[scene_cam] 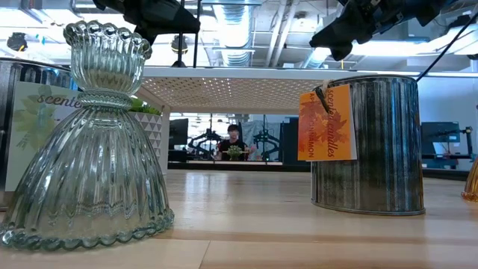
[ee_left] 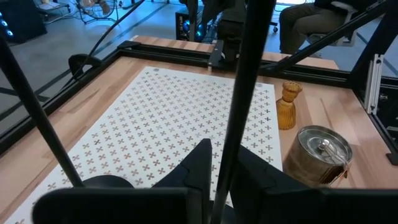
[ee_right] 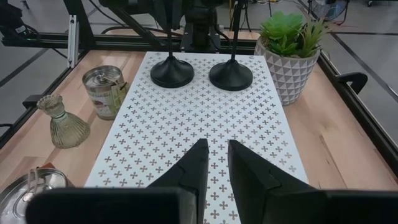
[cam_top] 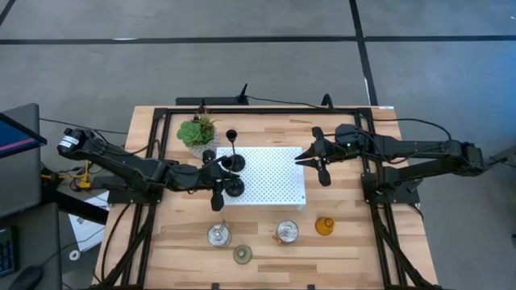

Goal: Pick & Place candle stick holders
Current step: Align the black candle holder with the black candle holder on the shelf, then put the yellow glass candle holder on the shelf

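Note:
Two black thin-stemmed holders stand at the left end of the white perforated platform [cam_top: 274,177], the far one [cam_top: 235,163] and the near one [cam_top: 232,189]. My left gripper [cam_top: 224,176] is slightly open at the near one's stem. My right gripper [cam_top: 298,159] hovers over the platform's right end, empty, its fingers a narrow gap apart [ee_right: 217,146]. On the near part of the table stand two silvery cups [cam_top: 219,234] [cam_top: 287,232], the pale green holder [cam_top: 242,254] and the amber holder [cam_top: 324,226]. A third black holder does not show plainly. My left gripper is at the near black holder's thin stem [ee_left: 231,143], its two fingers not yet closed on it. The fingers are level, coming from the table's left, and lie across the upright stem. The gripper hides the base in its own wrist view; in the right wrist view the base [ee_right: 172,73] looks set on the platform.
A green potted plant [cam_top: 197,131] stands at the platform's far left corner. A black frame [cam_top: 266,111] borders the work area. In the low view the pale green holder [scene_cam: 97,134] and a silvery cup [scene_cam: 366,142] stand close to the camera.

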{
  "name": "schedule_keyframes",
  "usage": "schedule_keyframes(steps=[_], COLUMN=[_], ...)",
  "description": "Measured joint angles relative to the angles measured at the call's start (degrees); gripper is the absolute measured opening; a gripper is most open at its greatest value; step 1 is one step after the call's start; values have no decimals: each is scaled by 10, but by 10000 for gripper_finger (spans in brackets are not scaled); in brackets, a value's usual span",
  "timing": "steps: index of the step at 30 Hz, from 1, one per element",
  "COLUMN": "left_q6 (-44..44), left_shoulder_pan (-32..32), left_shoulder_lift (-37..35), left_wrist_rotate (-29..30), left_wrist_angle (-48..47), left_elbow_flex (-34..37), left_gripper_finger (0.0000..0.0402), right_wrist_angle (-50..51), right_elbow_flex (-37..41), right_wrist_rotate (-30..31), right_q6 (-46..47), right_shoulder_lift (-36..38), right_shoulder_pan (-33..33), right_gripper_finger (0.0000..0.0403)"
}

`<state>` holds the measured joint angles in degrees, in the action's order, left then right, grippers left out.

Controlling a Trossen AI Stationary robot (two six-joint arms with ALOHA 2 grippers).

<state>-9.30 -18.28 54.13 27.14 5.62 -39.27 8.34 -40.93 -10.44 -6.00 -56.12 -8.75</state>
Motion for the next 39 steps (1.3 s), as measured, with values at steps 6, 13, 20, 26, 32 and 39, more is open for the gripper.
schedule_keyframes(steps=[6, 13, 20, 26, 32, 39], left_q6=[28, 34, 35, 33, 31, 31], left_shoulder_pan=[6, 5, 5, 5, 5, -5], left_shoulder_lift=[0, 0, 0, 0, -4, -30], left_wrist_rotate=[2, 2, 2, 2, 2, 1], left_wrist_angle=[0, 0, 0, 0, -1, -17], left_elbow_flex=[0, 0, 0, 0, 0, -1], left_gripper_finger=[52, 107, 179, 220, 227, 218], right_wrist_angle=[0, 0, 3, 3, 3, 3], right_elbow_flex=[0, 0, 0, 0, 0, 0], right_wrist_rotate=[0, 0, 0, 0, 0, 0], right_q6=[0, 0, 0, 0, 0, 0], right_shoulder_lift=[0, 0, 0, 0, 0, 0], right_shoulder_pan=[0, 0, 0, 0, 0, 0], right_gripper_finger=[53, 53, 53, 53, 53, 53])
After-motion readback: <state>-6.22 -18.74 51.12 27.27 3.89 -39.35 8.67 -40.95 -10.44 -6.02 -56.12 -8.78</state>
